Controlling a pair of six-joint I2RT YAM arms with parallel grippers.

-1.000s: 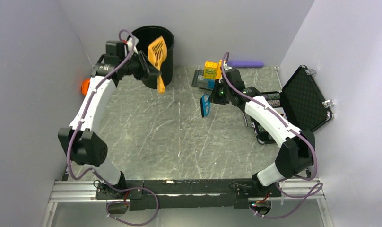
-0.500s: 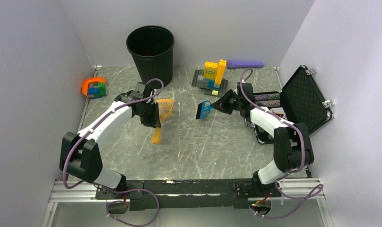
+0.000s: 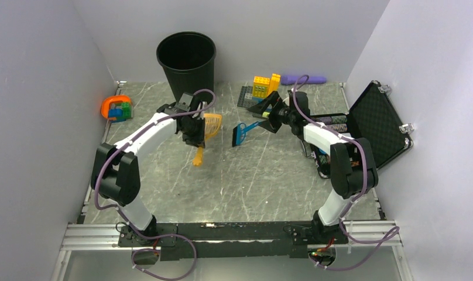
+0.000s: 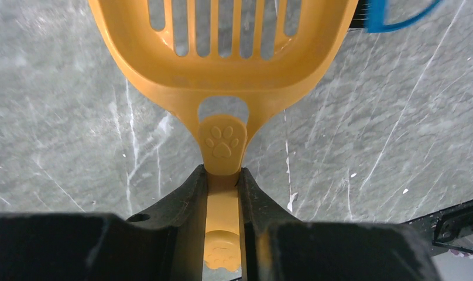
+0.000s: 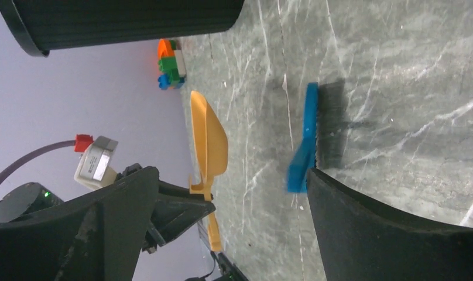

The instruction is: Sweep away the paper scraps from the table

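Observation:
No paper scraps show in any view. My left gripper (image 3: 193, 133) (image 4: 222, 175) is shut on the handle of an orange slotted scoop (image 3: 212, 125) (image 4: 222, 52), held over the middle of the marble table (image 3: 246, 175). My right gripper (image 3: 269, 114) (image 5: 231, 175) stands open, with nothing between its fingers. A blue brush (image 3: 241, 133) (image 5: 307, 140) is in the air over the table just in front of it, its handle end by the right finger. The scoop (image 5: 211, 146) appears on edge left of the brush in the right wrist view.
A black bin (image 3: 186, 55) (image 5: 123, 23) stands at the back. Stacked bricks on a dark baseplate (image 3: 259, 91) and a purple object (image 3: 304, 79) sit back right. An open black case (image 3: 377, 120) lies right. An orange ring with bricks (image 3: 117, 108) (image 5: 171, 64) sits at the left.
The left arm brought the scoop from over the bin down to the table's middle. The right gripper swung left, opened and let go of the blue brush.

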